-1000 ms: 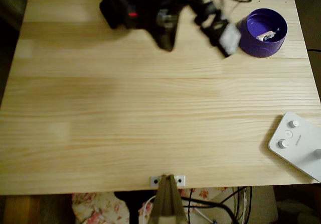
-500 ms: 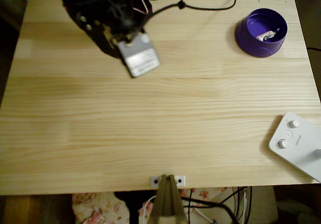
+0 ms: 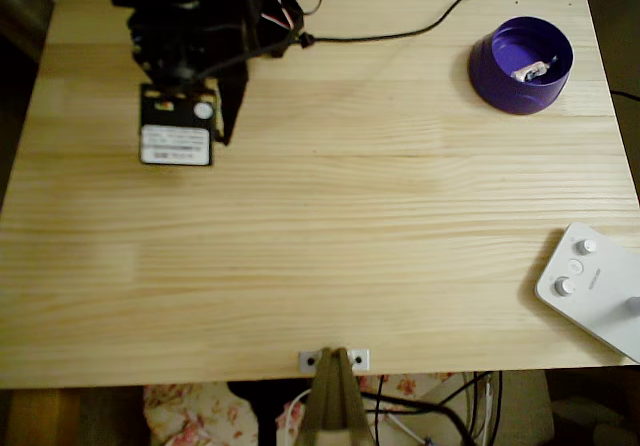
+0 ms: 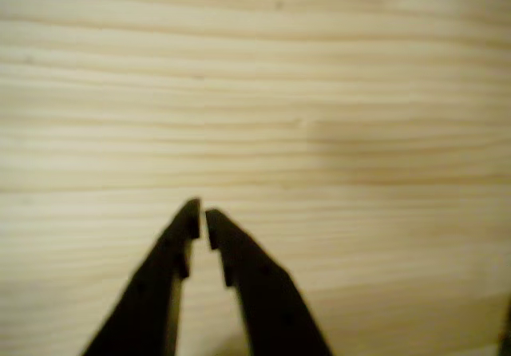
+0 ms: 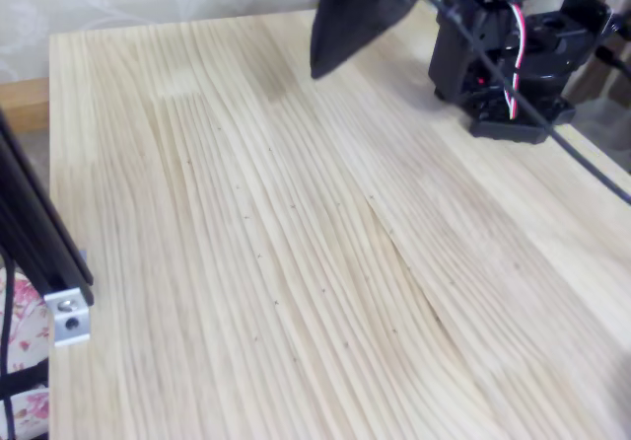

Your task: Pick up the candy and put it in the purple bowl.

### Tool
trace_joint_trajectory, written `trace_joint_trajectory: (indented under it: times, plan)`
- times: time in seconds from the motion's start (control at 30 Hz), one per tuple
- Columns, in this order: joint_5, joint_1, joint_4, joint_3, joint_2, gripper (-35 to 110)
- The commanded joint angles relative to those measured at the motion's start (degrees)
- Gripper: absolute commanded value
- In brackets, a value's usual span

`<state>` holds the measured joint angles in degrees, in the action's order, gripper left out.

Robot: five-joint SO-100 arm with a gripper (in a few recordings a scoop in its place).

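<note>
Candy (image 3: 531,68): you see a small whitish wrapped sweet lying inside the bowl.
Purple bowl (image 3: 497,78): round, upright, at your table's far-right corner, overhead view.

A pale pine table (image 3: 320,226) with long straight grain is carrying everything here. A round deep-purple plastic bowl (image 3: 497,79) is sitting on it near the far right corner in the overhead view. A flat white button device (image 3: 600,296) is lying at the right edge, nearer the front. The arm's black base (image 5: 508,60) is standing on the far side.
</note>
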<state>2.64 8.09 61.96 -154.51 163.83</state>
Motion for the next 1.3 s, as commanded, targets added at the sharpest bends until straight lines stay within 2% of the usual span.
trace_joint_trajectory:
  times: [0.0, 0.27, 0.47, 1.27]
  plan:
    - [-3.08, -0.09, -2.46, -4.57, 6.24, -1]
    - [-0.7, 5.19, -1.67, -15.03, 16.79, -1]
    - [-1.41, 3.87, 2.55, -16.96, 25.14, -1]
    - [-1.49, 4.04, 2.64, -16.96, 25.14, -1]
